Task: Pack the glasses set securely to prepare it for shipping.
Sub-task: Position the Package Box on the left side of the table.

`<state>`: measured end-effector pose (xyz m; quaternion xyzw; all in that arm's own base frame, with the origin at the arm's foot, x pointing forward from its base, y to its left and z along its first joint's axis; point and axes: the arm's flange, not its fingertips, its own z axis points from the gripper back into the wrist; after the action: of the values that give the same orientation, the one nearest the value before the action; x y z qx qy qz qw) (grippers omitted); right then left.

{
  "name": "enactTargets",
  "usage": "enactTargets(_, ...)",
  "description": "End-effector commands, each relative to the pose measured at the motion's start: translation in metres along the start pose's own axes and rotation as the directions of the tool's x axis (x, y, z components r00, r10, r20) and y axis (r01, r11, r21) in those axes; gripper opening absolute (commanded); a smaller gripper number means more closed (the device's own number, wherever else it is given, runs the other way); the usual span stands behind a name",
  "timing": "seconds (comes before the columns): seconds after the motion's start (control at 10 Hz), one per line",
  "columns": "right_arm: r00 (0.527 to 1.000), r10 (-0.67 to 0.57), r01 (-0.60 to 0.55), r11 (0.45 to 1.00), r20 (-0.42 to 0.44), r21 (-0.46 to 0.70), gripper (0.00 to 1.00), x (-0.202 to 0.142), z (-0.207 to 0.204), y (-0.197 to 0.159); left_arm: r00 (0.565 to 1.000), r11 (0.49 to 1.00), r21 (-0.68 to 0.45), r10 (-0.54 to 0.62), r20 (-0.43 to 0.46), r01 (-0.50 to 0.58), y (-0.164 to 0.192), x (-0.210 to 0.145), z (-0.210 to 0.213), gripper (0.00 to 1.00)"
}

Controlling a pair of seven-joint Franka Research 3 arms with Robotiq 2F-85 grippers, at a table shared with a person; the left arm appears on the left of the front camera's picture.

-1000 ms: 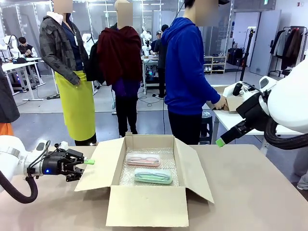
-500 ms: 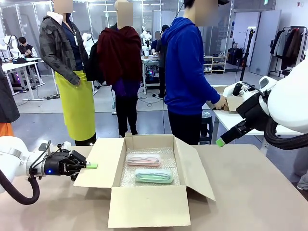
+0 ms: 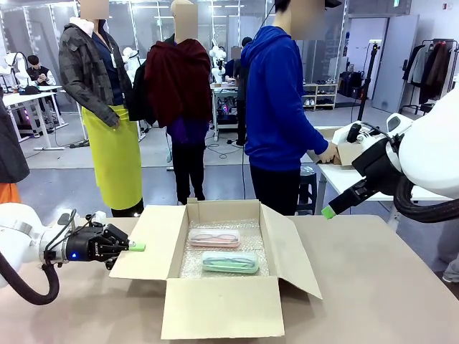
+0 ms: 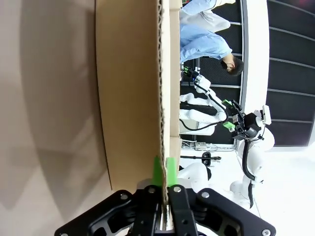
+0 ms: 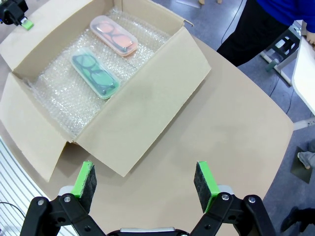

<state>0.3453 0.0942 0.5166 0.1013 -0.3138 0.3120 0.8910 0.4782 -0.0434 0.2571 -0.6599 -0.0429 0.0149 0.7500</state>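
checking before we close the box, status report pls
Left gripper shut on box's left flap. Right gripper open, raised. Both cases on bubble wrap.

Pink case and mint case flat, side by side on bubble wrap.

matt corrugated cardboard box, bubble-wrap lining, translucent plastic glasses cases, smooth matt table

no readable text anywhere, cardboard box plain with no print or label, pink and green cases unmarked, gripper housings show no legible branding, background signage too small to read
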Motion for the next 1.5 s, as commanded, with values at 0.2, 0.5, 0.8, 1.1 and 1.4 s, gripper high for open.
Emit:
enactTargets(0.2,1.000,-0.014,0.014,1.000,0.008,-0.007,1.00,0.001,-0.001,0.003,0.998,0.999,-0.015,-0.038,-0.042,0.038,0.000,0.010,0.041,0.03)
enactTargets(0.5,1.000,-0.014,0.014,1.000,0.008,-0.007,1.00,0.001,-0.001,0.003,0.997,0.997,-0.017,-0.073,-0.040,0.072,0.007,0.011,0.145,0.03)
enactTargets(0.8,1.000,-0.014,0.014,1.000,0.008,-0.007,1.00,0.001,-0.001,0.003,0.997,0.997,-0.029,-0.074,0.000,0.074,0.005,0.019,0.268,0.03)
enactTargets(1.1,1.000,-0.014,0.014,1.000,0.008,-0.007,1.00,0.001,-0.001,0.003,0.996,0.996,0.035,-0.084,0.001,0.084,-0.001,0.020,0.362,0.03)
enactTargets(1.4,1.000,-0.014,0.014,1.000,0.008,-0.007,1.00,0.001,-0.001,0.003,0.995,0.993,0.074,-0.093,0.040,0.089,0.000,0.012,0.372,0.03)
